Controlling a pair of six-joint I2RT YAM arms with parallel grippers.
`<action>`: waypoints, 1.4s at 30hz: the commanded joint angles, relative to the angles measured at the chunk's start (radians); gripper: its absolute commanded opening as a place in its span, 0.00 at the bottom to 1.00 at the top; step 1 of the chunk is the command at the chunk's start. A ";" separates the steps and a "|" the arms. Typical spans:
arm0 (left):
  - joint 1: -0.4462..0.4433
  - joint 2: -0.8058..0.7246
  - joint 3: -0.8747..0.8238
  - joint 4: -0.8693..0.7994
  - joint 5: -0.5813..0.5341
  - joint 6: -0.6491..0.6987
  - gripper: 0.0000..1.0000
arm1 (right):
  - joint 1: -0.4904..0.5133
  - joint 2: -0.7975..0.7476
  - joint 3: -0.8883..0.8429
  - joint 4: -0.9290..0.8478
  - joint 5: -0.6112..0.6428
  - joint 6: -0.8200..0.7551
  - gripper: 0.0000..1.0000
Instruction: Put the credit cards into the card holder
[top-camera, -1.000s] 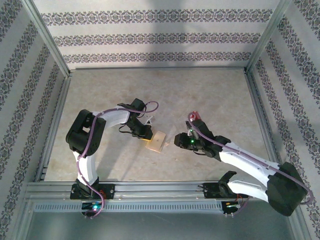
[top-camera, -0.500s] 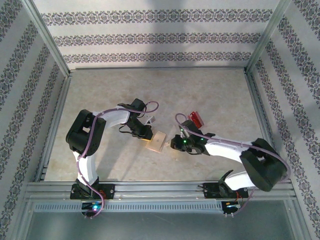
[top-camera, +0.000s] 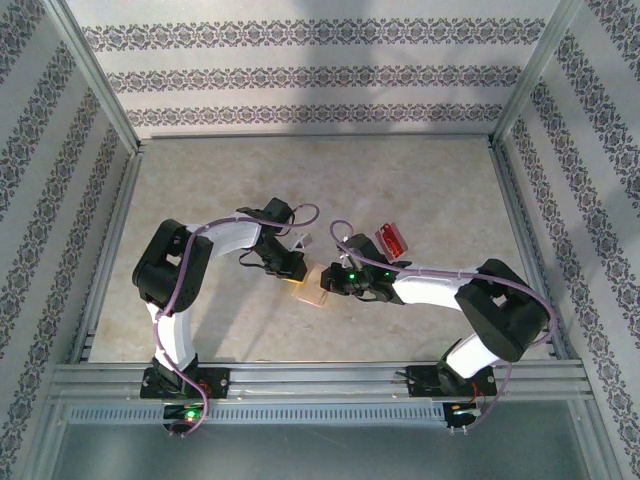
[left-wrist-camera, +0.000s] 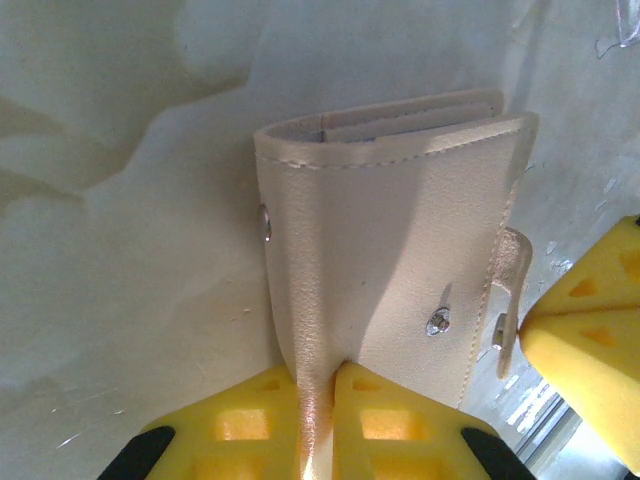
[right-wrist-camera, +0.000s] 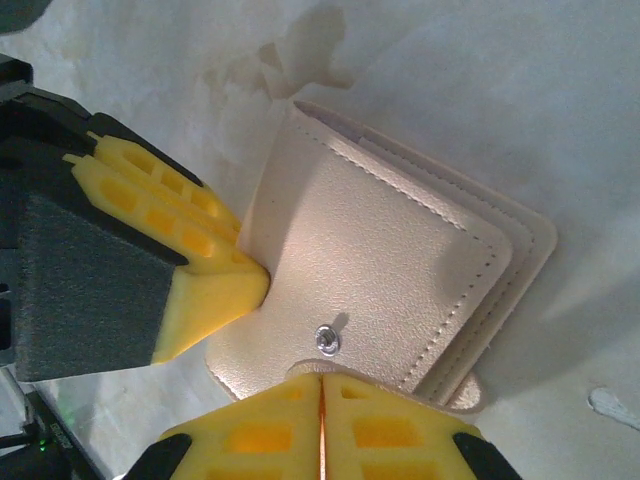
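While the left end effector (left-wrist-camera: 315, 380) holds one wall of the tan wallet (left-wrist-camera: 390, 250) pinched tight at mid-desk, what has just changed? (Editor)

The right end effector (right-wrist-camera: 322, 380) has closed up completely, its tips pressed to the wallet's edge just below the snap stud (right-wrist-camera: 325, 340). Whether any leather is caught between them cannot be told. (Photographer)

And a second earlier? (Editor)

That arm stood off to the right, apart from the wallet, its end effector not yet fully closed. It has since swung in across the desk (top-camera: 200, 200). The wallet has barely shifted. (Photographer)

What does it mean for the job? (Editor)

Both arms are now busy with the wallet, probably to spread it open. The red cards (top-camera: 392, 240) lie on the desk behind the right arm, near but untouched. None is in a pocket yet. (Photographer)
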 joint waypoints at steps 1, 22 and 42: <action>-0.020 0.011 -0.014 -0.053 -0.010 -0.002 0.12 | 0.017 0.025 0.025 0.029 -0.003 0.013 0.09; -0.022 -0.002 0.002 -0.138 -0.070 0.080 0.09 | -0.066 -0.146 0.179 -0.563 0.032 -0.619 0.27; -0.021 -0.021 0.032 -0.177 -0.132 0.129 0.10 | -0.025 -0.098 0.096 -0.395 -0.156 -0.701 0.24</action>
